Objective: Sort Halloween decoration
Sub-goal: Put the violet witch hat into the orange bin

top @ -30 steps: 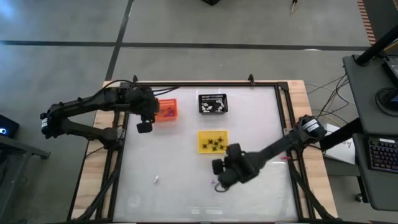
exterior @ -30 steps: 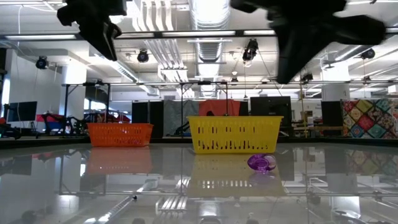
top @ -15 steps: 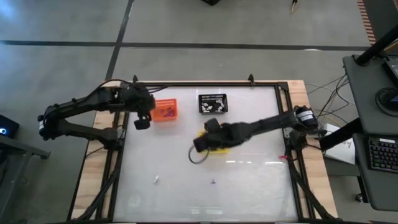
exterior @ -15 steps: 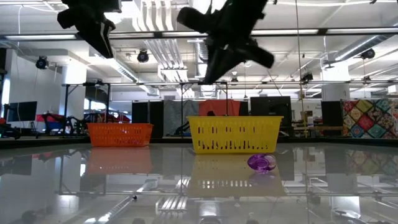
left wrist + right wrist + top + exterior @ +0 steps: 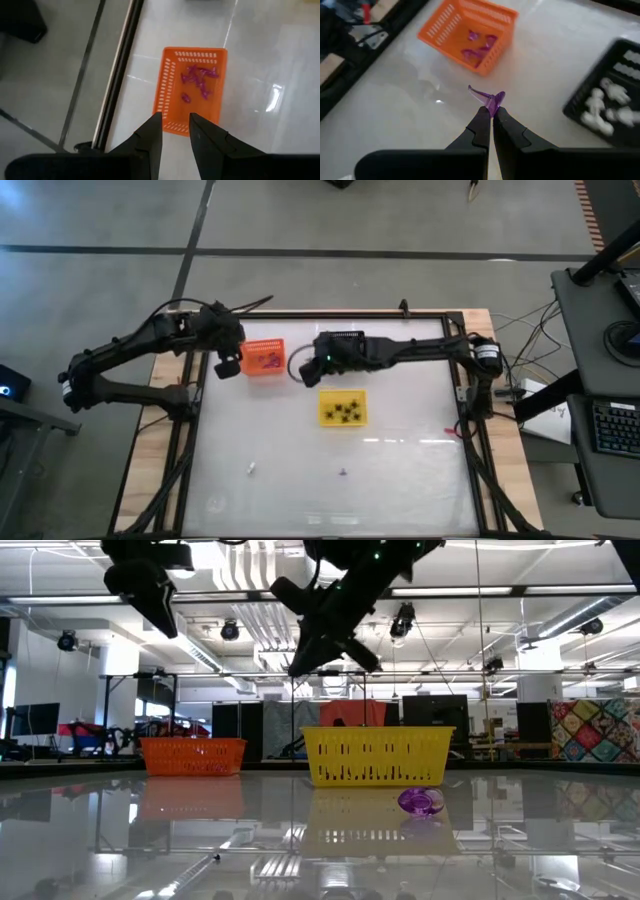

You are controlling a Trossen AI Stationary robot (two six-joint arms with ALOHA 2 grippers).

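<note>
My surface (image 5: 420, 480) was a pale glossy sheet in a wooden frame, seen from overhead. Toward its near edge lay two unsorted strays, well apart: a tiny white piece (image 5: 251, 469) near the near left corner and a tiny purple piece (image 5: 342, 473) about midway along the near edge. The table-height camera showed a purple piece (image 5: 421, 802) lying in front of the yellow basket, probably the same one.

Near the middle sat the yellow basket (image 5: 342, 408), holding black spider pieces (image 5: 345, 410). Beyond it, toward the far edge, were the orange basket (image 5: 264, 358), containing purple pieces (image 5: 199, 80), and the black basket (image 5: 612, 107), containing white pieces (image 5: 605, 102). Each colour evidently had its own basket.

My right gripper (image 5: 308, 370) hung above the surface between the orange and black baskets, its fingers pinched together on one purple piece (image 5: 490, 100). The piece stuck out from the fingertips, gripped by one end. I judged it bound for the orange basket, since that basket held the matching purple ones, and I was not yet over its rim.

My left gripper (image 5: 229, 364) hovered just off the orange basket's left side, near the far left corner. Its fingers (image 5: 150, 137) stood slightly apart and held nothing. It seemed to be waiting clear of the basket mouth so my right arm could reach it.
</note>
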